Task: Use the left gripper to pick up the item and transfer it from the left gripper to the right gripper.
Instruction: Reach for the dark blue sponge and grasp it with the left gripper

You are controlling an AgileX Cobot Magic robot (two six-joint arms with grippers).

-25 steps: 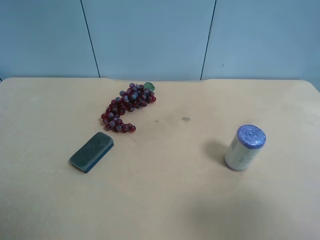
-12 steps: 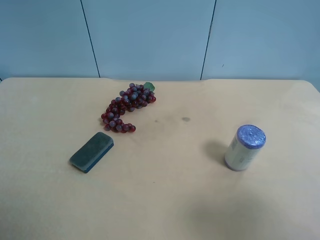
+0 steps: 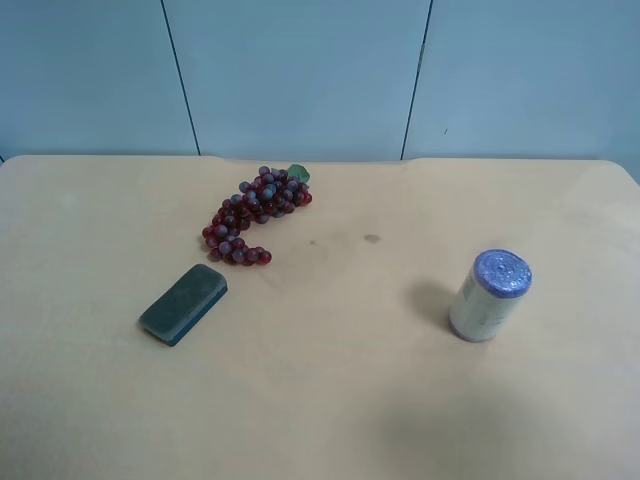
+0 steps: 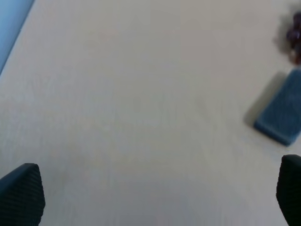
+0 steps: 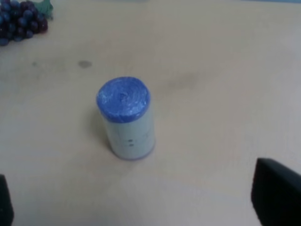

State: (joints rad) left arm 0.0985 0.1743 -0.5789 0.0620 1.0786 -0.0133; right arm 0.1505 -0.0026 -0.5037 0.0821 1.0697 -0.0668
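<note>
**Block lies free on the table, both grippers spread wide**

The item (image 3: 183, 303), a flat dark grey-green block with rounded corners, lies flat on the pale wooden table (image 3: 330, 400), towards the exterior high view's left. It is set at a slant, with one short end pointing towards the grape bunch (image 3: 255, 215). The red-purple bunch, with a green leaf at its far end, lies near that short end. A strip of bare table shows between them, so the two are apart. Nothing rests on the block or touches its long sides.

The white can (image 3: 488, 296) with a purple-blue lid stands upright, well apart from the block and the bunch, towards the exterior high view's right. Two faint dark marks show on the table between the bunch and the can. Blue wall panels (image 3: 300, 70) rise behind the table's far edge.

The left gripper (image 4: 155, 193) hangs above bare table with its jaws wide apart, one ribbed black finger at each edge of its wrist view. The block lies off to one side of it, beyond one finger and clear of the gap.

The right gripper (image 5: 141, 200) is also spread wide and grips nothing. The can stands ahead of its gap, touching neither finger.
</note>
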